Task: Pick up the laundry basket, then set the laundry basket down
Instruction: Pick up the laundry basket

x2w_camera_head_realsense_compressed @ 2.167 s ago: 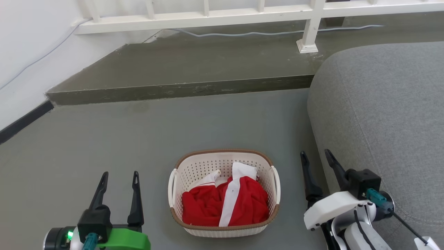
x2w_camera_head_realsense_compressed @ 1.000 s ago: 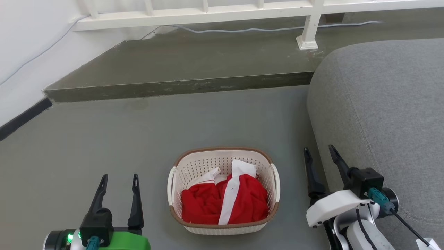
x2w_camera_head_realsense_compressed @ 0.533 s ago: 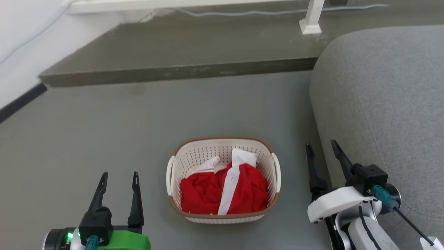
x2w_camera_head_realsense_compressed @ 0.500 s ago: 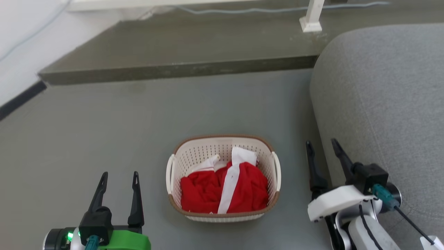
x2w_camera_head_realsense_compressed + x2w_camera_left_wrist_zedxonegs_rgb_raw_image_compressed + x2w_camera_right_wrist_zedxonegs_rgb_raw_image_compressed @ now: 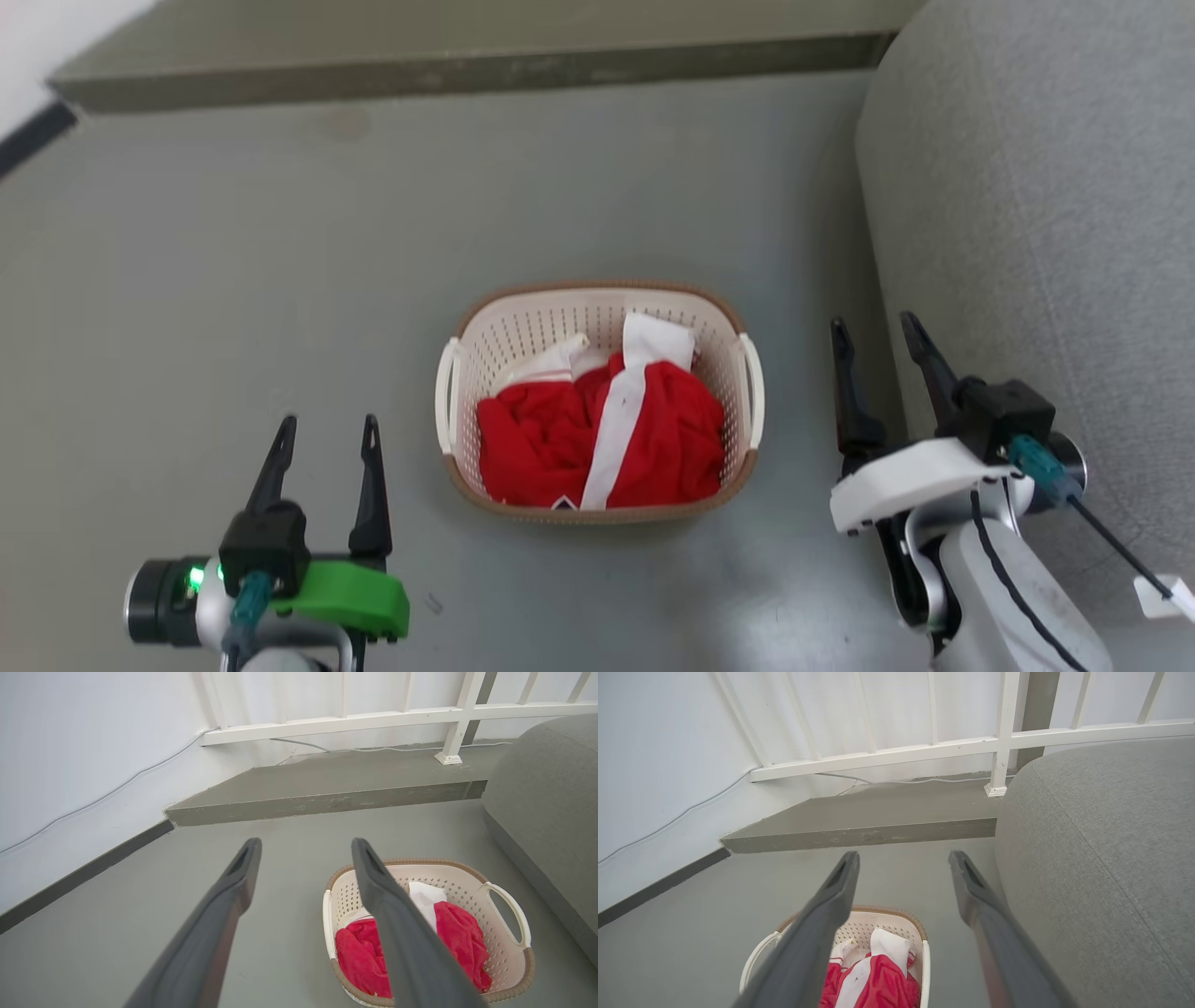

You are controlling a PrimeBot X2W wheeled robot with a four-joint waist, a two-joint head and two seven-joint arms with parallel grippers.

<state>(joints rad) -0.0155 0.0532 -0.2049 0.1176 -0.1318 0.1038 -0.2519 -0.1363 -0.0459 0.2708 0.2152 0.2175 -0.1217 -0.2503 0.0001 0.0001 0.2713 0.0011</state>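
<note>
The left gripper (image 5: 327, 427) reaches forward from a green and black wrist, its two long, dark, tapering fingers spread apart over smooth grey floor (image 5: 233, 233). The right gripper (image 5: 874, 327), on a white shell, leans a little toward the left, and its fingers are likewise parted and hold nothing. The basket (image 5: 537, 327) stands on the floor between them, to the right of the left jaws and to the left of the right jaws, touched by neither. It is cream plastic, a rounded rectangle with perforated walls, a brown woven-look rim and a slim white loop handle (image 5: 441, 397) on each side. Crumpled red cloth (image 5: 551, 439) with a white stripe lies in it. Just right of the right jaws bulges a couch (image 5: 1027, 187) in coarse grey fabric; whether the outer finger brushes it is hard to tell. Beyond both sets of jaws a low, scuffed concrete step (image 5: 327, 802) crosses the floor. Beyond the step, a white railing (image 5: 350, 718) runs along a pale wall (image 5: 93, 728), and a thin cable (image 5: 117, 784) trails across the wall.
</note>
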